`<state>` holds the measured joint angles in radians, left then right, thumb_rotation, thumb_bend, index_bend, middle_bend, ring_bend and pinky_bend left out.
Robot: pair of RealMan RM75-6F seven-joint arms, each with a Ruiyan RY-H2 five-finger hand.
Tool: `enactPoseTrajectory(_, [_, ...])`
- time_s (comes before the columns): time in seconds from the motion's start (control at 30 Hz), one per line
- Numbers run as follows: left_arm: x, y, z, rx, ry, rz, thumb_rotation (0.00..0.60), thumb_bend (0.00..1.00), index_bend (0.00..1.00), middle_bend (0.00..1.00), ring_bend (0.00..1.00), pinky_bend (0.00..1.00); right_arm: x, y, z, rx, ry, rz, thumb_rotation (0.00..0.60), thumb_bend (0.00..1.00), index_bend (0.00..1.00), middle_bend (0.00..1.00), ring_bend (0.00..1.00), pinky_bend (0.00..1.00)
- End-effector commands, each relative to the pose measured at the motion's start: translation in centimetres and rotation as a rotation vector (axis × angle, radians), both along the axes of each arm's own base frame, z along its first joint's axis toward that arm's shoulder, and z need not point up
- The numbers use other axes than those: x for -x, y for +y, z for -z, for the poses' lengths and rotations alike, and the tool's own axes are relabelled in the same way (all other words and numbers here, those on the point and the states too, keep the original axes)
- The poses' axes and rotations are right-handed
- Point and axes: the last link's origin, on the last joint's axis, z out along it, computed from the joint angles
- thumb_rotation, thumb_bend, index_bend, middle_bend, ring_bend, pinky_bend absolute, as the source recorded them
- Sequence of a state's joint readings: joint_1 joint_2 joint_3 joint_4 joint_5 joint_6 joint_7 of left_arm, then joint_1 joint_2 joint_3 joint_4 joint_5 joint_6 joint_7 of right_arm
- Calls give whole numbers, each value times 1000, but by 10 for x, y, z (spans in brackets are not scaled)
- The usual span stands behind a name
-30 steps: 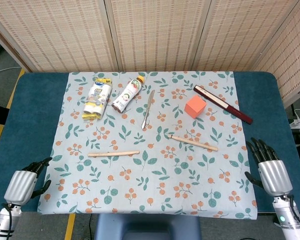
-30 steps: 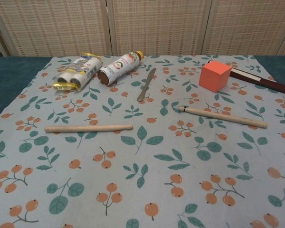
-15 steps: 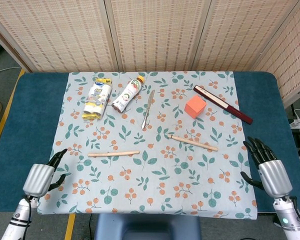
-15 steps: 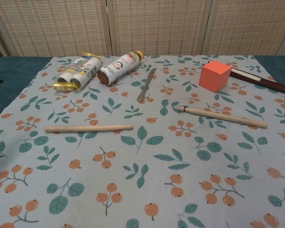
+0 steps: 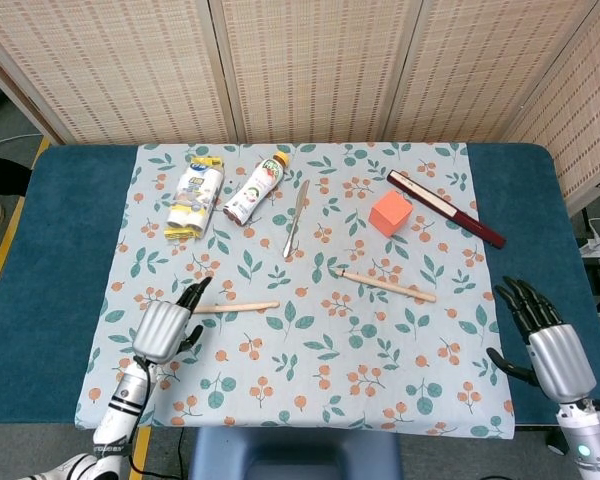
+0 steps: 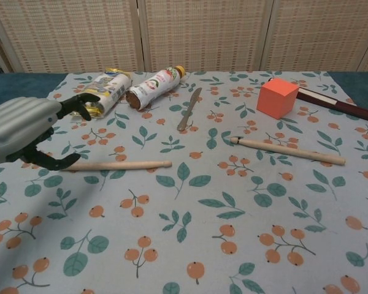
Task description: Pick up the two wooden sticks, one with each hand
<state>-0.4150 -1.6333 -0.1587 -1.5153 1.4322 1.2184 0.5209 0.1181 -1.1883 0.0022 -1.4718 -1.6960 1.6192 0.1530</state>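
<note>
Inspector: Left hand [image 5: 165, 328] hovers with its fingers apart over the near end of the left-hand pale wooden stick [image 5: 235, 307], holding nothing. Whether a fingertip touches the wood cannot be told from either view.

Clerk: Where does that stick lie, taking the orange cube [image 5: 390, 213] as datum?

Inspector: Well to the cube's left and nearer the robot, on the leaf-and-berry patterned cloth [image 5: 310, 370]. Its long axis runs left to right across the cloth, nearly square to the hand's reach. In the chest view the fingers [image 6: 80, 101] arch above the stick's left end and the thumb lies beside it, so the stick runs rightward out of the hand.

Clerk: And the second one?

Inspector: The right-hand pale wooden stick [image 5: 388, 285] lies just below the cube, slanting down toward the right, its lower end being the nearer one to the right hand.

Clerk: State of that hand?

Inspector: Right hand [image 5: 550, 345] is well to the cube's right and nearer the robot, off the cloth over the blue table cover [image 5: 540, 200]. Fingers spread, empty, well apart from its stick. In my judgement the left grasp comes first; the right has the longer approach.
</note>
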Motion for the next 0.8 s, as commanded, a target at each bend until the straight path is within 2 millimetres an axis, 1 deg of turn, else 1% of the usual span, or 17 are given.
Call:
enactPoseTrajectory(0.03, [-11, 9, 14, 5, 20, 8, 600, 341, 102, 233, 1000, 1000, 0, 0, 0, -7, 1, 4, 600, 142, 32, 0, 0, 171])
enactPoseTrajectory(0.17, [-10, 16, 29, 18, 41, -4, 600, 339, 118, 214, 1000, 1000, 1, -1, 1, -27, -1, 15, 600, 142, 31, 0, 0, 171])
enactPoseTrajectory(0.33, [1, 23, 43, 33, 53, -30, 600, 338, 215, 218, 1000, 1000, 1, -1, 1, -37, 4, 23, 600, 142, 31, 0, 0, 171])
enactPoseTrajectory(0.57, [20, 25, 50, 53, 86, -78, 600, 338, 242, 253, 1000, 1000, 0, -2, 2, -37, 3, 26, 600, 142, 31, 0, 0, 171])
enactPoseTrajectory(0.67, [25, 25, 52, 62, 95, -90, 600, 338, 245, 256, 1000, 1000, 1, -2, 2, -45, 7, 29, 600, 142, 30, 0, 0, 172])
enactPoseTrajectory(0.8, [26, 25, 55, 60, 90, -98, 600, 340, 258, 270, 1000, 1000, 1, -2, 3, -50, 9, 33, 600, 142, 31, 0, 0, 172])
